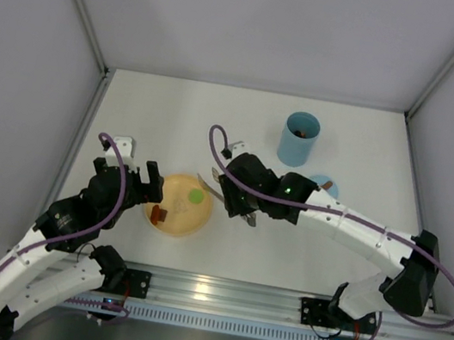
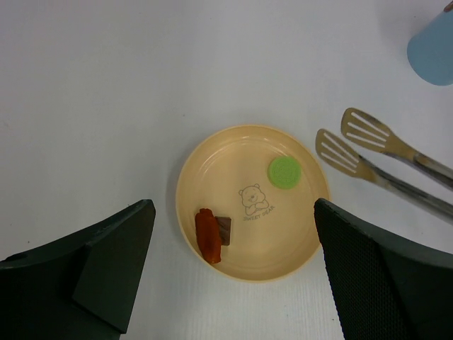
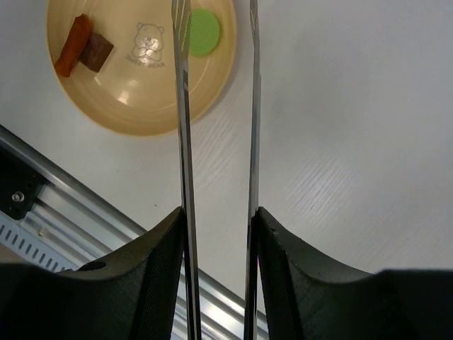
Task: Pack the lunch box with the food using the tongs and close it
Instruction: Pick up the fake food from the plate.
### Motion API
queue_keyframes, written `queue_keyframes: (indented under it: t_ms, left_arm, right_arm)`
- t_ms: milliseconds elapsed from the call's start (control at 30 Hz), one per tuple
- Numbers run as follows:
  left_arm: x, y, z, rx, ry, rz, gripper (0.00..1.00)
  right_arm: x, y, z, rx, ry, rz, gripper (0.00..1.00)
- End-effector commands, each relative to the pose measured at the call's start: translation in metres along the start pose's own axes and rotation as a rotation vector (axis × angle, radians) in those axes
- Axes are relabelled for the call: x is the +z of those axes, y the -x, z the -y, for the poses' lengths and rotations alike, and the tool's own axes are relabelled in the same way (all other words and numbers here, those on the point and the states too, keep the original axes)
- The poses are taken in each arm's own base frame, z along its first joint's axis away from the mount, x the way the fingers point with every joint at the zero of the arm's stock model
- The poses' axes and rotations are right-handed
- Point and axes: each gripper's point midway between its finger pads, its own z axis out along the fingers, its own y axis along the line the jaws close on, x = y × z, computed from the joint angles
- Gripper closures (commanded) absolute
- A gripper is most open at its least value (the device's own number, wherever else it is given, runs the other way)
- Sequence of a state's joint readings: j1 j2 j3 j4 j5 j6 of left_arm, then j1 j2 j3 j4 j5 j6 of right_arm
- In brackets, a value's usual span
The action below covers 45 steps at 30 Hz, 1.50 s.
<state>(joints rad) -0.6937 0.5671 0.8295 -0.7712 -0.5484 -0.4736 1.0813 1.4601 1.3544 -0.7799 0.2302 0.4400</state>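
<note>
The light blue lunch box (image 1: 299, 143) stands upright and uncovered at the back right, with a brown piece inside; its edge shows as lunch box (image 2: 433, 49). Its round lid (image 1: 326, 185) lies flat behind my right arm. My right gripper (image 1: 238, 196) (image 3: 219, 216) is shut on the tongs (image 1: 212, 187) (image 2: 386, 157) (image 3: 182, 113). Their two tips stand apart and hold nothing, at the plate's right rim by the green disc (image 1: 196, 194) (image 2: 284, 172) (image 3: 204, 32). An orange piece (image 2: 207, 235) (image 3: 73, 44) and a brown piece (image 2: 224, 229) (image 3: 96, 52) touch on the plate. My left gripper (image 1: 130, 178) (image 2: 233, 212) hangs open above the plate's left side.
The yellow plate (image 1: 173, 224) (image 2: 212, 170) (image 3: 134, 106) with a bear print sits left of centre on the white table. An aluminium rail (image 1: 215, 295) (image 3: 49, 205) runs along the near edge. Grey walls close in the left, right and back.
</note>
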Motion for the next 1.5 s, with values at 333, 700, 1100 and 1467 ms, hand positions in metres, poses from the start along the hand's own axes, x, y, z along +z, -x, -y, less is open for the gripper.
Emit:
queue_keyframes:
  t_ms: [333, 700, 1100, 1467]
  left_arm:
    - [-0.001, 0.005, -0.001, -0.017, 0.01, 0.024, 0.01]
    - [-0.001, 0.006, -0.002, -0.018, 0.009, 0.025, 0.01]
    - [-0.001, 0.005, -0.001, -0.017, 0.006, 0.025, 0.01]
    - [-0.002, 0.006, -0.001, -0.018, 0.007, 0.027, 0.01]
  right_arm:
    - [0.026, 0.003, -0.05, -0.014, 0.071, 0.03, 0.57]
    - [0.043, -0.007, -0.054, -0.031, 0.058, -0.007, 0.55]
    - [0.056, -0.013, -0.057, -0.043, 0.051, -0.036, 0.54]
    - [0.063, -0.019, -0.058, -0.062, 0.042, -0.067, 0.55]
